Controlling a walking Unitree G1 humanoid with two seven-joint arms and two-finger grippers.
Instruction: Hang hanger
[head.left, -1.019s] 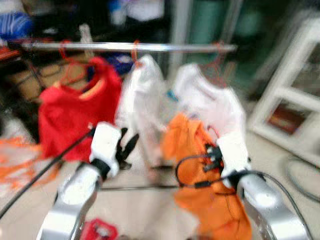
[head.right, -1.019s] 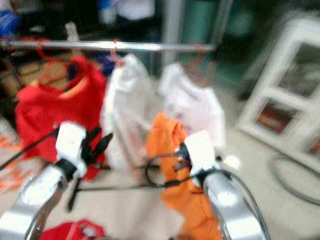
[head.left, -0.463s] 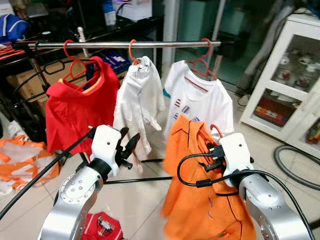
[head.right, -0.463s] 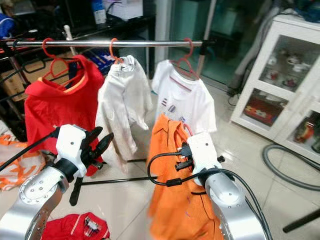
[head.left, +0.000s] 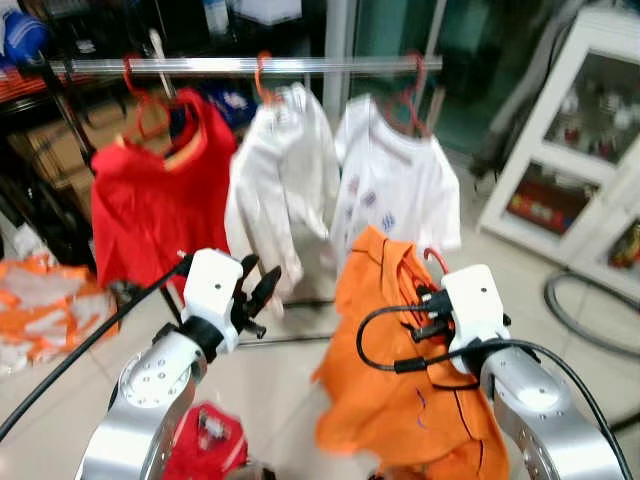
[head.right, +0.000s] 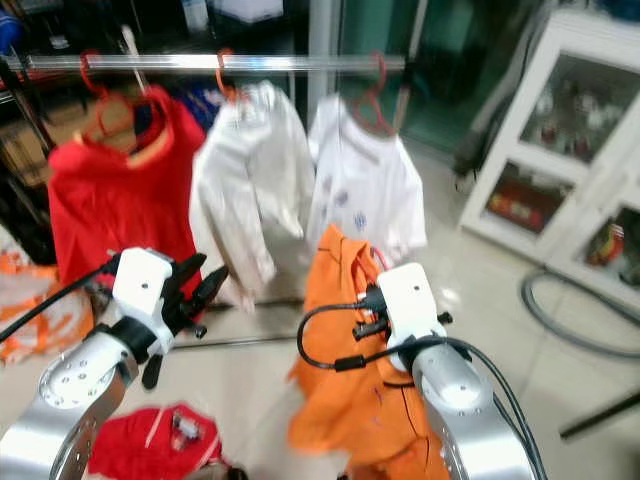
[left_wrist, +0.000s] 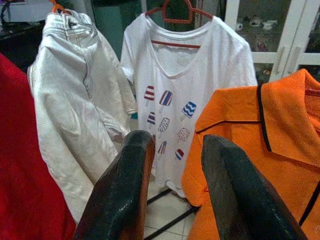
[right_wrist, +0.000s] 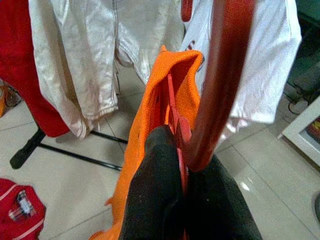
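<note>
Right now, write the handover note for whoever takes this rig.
Right tool: shut on the red hanger carrying the orange shirt, held low in front of the rail.
Left tool: open, empty, raised beside it.
Already hung on the rail: red shirt, white trousers, white T-shirt.
Left to do: lift the hanger and hook it over the rail.

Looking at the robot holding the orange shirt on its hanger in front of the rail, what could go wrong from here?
1. The right gripper pinches only the red hanger near its hook, so the heavy orange shirt may swing or twist the hook away from the rail.
2. The rail already carries a red shirt, white trousers and white T-shirt; the hook might snag one.
3. The left gripper, jaws open, holds nothing, so a slip would go uncaught.
</note>
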